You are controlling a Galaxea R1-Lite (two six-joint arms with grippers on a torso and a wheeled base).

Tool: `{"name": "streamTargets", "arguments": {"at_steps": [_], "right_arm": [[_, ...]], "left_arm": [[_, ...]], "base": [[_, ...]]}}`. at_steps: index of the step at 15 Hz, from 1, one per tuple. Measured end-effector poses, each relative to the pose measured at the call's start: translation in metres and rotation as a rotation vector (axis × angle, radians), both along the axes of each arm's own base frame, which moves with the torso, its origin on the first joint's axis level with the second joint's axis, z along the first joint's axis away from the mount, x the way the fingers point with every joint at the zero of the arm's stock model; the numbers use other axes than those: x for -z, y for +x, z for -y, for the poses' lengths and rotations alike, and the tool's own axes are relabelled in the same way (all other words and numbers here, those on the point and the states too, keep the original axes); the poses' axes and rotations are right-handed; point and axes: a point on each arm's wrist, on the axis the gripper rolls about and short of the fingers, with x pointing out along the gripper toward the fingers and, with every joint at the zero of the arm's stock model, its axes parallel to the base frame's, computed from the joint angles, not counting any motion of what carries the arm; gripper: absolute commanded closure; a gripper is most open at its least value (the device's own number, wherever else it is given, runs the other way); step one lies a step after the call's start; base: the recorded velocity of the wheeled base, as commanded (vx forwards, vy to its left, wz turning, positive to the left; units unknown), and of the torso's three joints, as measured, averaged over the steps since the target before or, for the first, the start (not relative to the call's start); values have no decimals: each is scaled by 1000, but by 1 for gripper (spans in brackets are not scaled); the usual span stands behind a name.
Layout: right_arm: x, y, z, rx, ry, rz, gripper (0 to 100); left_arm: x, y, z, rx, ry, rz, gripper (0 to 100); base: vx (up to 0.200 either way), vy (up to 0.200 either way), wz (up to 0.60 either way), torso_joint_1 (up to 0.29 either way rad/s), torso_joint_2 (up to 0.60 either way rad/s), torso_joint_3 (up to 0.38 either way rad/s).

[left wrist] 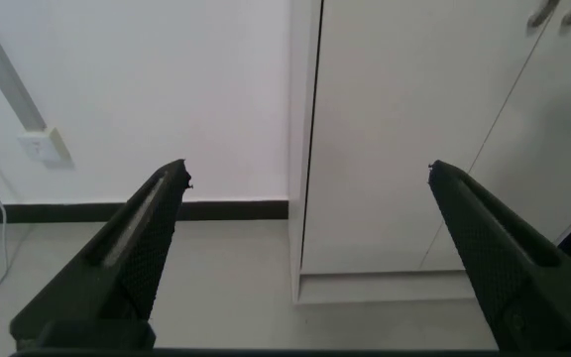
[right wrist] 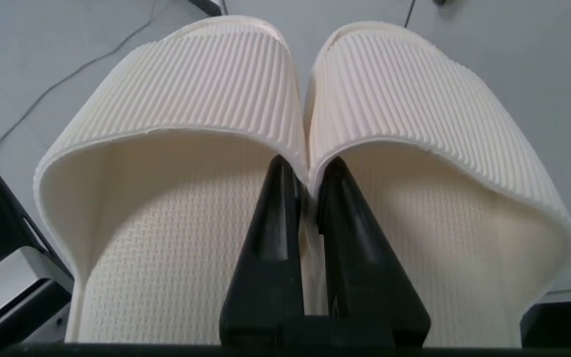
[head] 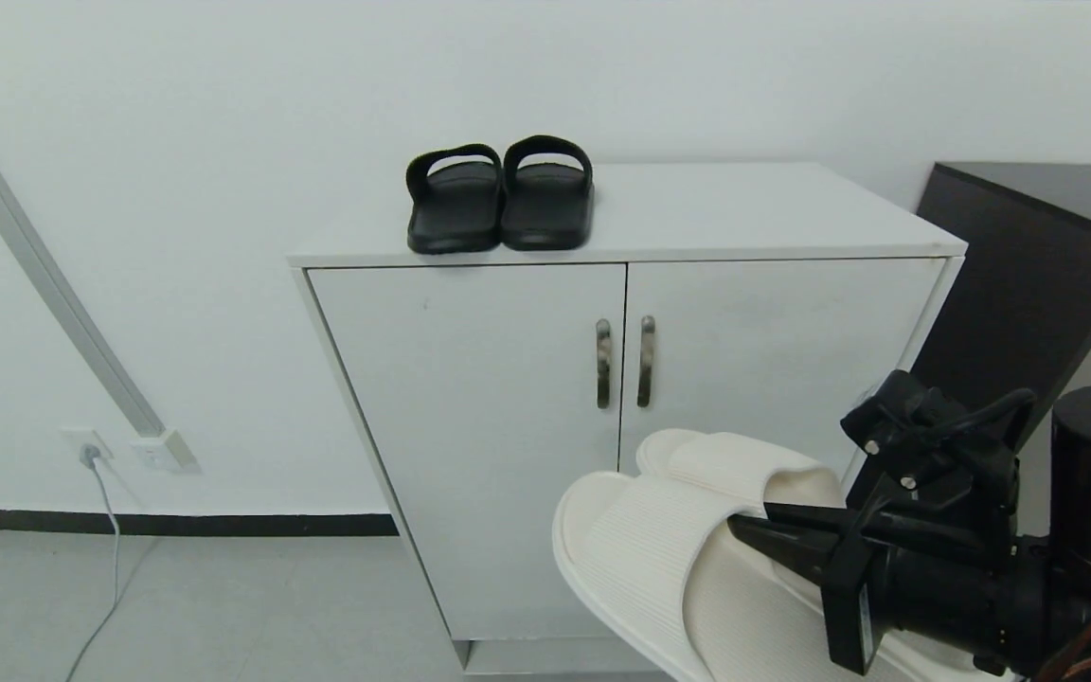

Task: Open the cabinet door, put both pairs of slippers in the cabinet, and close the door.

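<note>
Two doors of the white cabinet [head: 470, 426] stand shut, meeting at the middle. A dark piece of furniture [head: 1028, 284] stands close by the cabinet's right side, while to the cabinet's left floor runs along the wall under a socket [head: 162, 453] with a cable hanging from it. The white slippers [head: 678, 530] hang in the air in front of the cabinet's right door, low down, side by side, long axes running from the gripper toward the left with the toes leading. The black slippers [head: 500, 199] sit on the cabinet's top above the left door, touching each other, heels at the front edge and toes toward the wall. The right gripper [right wrist: 307, 169] has one finger inside each white slipper, jaws nearly together and pinching the two adjoining side walls. The left gripper [left wrist: 310, 174] is spread wide with nothing between its jaws, facing the cabinet's lower left corner [left wrist: 404, 129]. The two upright metal handles [head: 603, 364] flank the door seam.
</note>
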Motion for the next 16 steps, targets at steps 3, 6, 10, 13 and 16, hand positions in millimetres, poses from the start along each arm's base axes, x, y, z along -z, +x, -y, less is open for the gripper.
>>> {"name": "streamTargets", "arguments": {"at_steps": [3, 6, 10, 13, 16], "right_arm": [[2, 1, -1, 1, -6, -5, 100], [3, 1, 0, 3, -9, -7, 100], [4, 0, 0, 2, -13, -8, 100], [5, 0, 0, 3, -17, -13, 100], [6, 0, 0, 1, -19, -13, 100]], "left_arm": [[0, 0, 0, 1, 2, 0, 0], [0, 0, 0, 4, 22, -1, 0], [0, 0, 1, 30, 63, -9, 0], [-6, 1, 1, 35, 64, -7, 0], [-46, -1, 1, 64, 31, 37, 0]], "base": [[0, 0, 0, -100, 453, 349], [0, 0, 0, -59, 440, 383], [0, 0, 0, -16, 333, 320], [0, 0, 0, 2, 50, 46], [0, 0, 0, 0, 0, 0]]}}
